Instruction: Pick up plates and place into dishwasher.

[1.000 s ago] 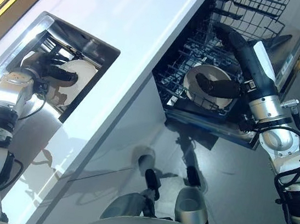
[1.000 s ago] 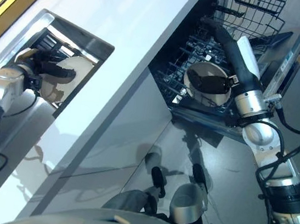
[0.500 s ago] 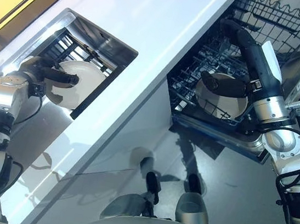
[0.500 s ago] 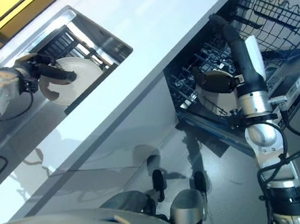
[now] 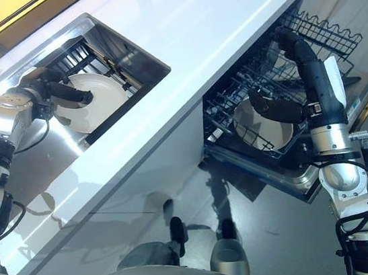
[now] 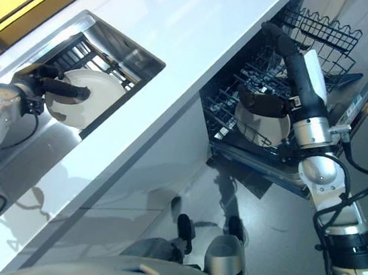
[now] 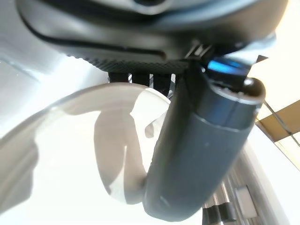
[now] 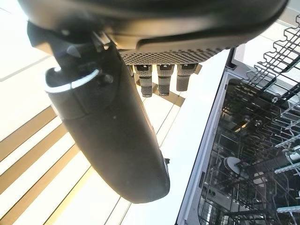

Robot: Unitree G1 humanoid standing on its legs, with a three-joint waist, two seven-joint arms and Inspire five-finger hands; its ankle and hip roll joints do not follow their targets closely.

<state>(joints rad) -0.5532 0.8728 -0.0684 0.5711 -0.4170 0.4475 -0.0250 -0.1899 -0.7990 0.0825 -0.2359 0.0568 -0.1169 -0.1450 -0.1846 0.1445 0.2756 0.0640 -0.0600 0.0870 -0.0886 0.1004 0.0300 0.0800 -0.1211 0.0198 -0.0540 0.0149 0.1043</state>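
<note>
Gripping a white plate (image 5: pixel 94 98), the left hand (image 5: pixel 53 86) sits down in the sink (image 5: pixel 137 57), thumb curled over the plate's face and fingers behind its rim, so it is pinched firmly. In the left wrist view the thumb (image 7: pixel 201 154) lies right across the pale plate (image 7: pixel 70 154). That plate stands tilted against the sink's near wall, beside a dark rack (image 5: pixel 86 53) in the sink's far corner.

Over to the right of the sink, past the long white counter (image 5: pixel 204 38), the dishwasher (image 5: pixel 350 112) stands open with its lower basket (image 5: pixel 242 108) pulled out. A second plate, white as well (image 5: pixel 264 124), sits upright in that basket. The right hand (image 5: pixel 276 109) hangs across this plate's upper edge, thumb and fingers loosely spread; whether it touches the rim, I cannot tell. In the right wrist view its thumb (image 8: pixel 112 126) is held apart from the straight fingers (image 8: pixel 159 77), with nothing between them and the wire basket (image 8: pixel 253 154) beyond. An upper wire basket (image 5: pixel 319 37) juts out farther from the sink.
</note>
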